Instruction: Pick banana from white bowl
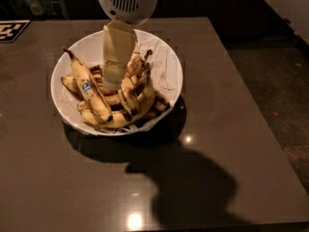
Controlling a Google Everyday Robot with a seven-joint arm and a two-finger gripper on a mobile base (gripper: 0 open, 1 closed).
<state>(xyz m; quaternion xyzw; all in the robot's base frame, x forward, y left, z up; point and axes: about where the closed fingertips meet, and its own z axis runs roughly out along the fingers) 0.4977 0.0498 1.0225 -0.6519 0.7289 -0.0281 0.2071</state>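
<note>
Our gripper [112,80] reaches down into the white bowl [76,50] on the dark surface [227,129]; we cannot tell whether it grips anything. The banana [132,89] lies in the bowl's pile, just beside the gripper tip.

Scene dim overall, lit from overhead. Glossy dark brown table top [241,105] carries two small bright reflections: front glare spot [134,221] near the near edge, second glare spot [187,139] just right of the large round white bowl [166,62]. The bowl is the brightest surface, its paper lining evenly lit. Cream-coloured gripper [112,83] hangs over the bowl's middle, tip down among the fruit, its facing side well lit. Broad soft-edged arm shadow [193,192] on the table in front of the bowl. Crescent shadow [120,146] hugs the bowl's front rim. Background beyond the far edge is nearly black.
</note>
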